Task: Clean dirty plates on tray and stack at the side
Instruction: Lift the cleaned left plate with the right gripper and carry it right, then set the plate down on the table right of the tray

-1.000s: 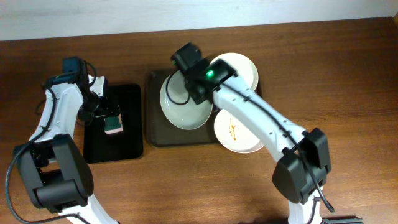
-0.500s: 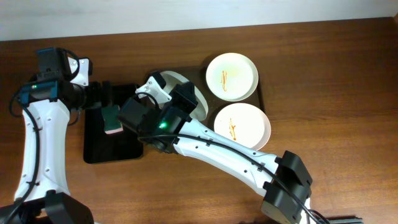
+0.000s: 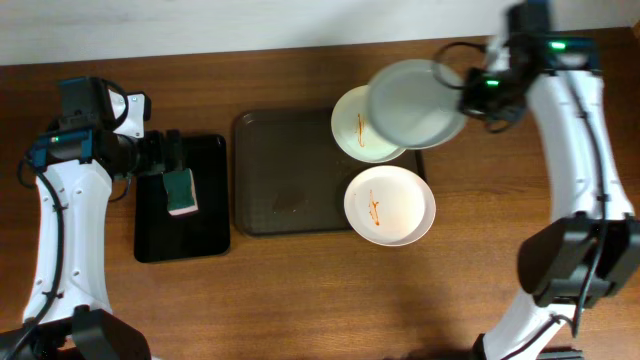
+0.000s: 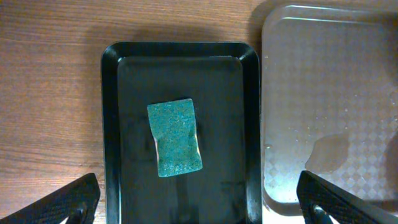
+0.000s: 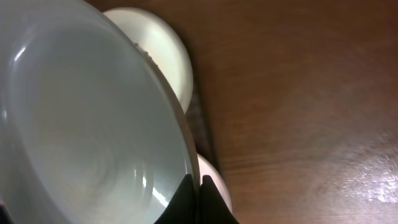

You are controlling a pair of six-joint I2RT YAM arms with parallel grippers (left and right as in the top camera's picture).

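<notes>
Holds left hand (image 4: 196,190) wide open, empty, over sponge (image 4: 175,137) on black tray (image 4: 118,124), ready for wiping. Finds two streaked plates (image 3: 390,205) at right end of tray (image 3: 285,180). Pinches clean-looking plate (image 3: 415,103) by rim in right hand (image 5: 199,186), raised for stacking aside.

White arm links (image 3: 575,130), black joints (image 3: 575,265), black cables (image 3: 22,172), green LED (image 3: 557,44); black textured fingers (image 4: 68,200).

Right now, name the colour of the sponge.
The sponge is teal green, clearest in the left wrist view.
</notes>
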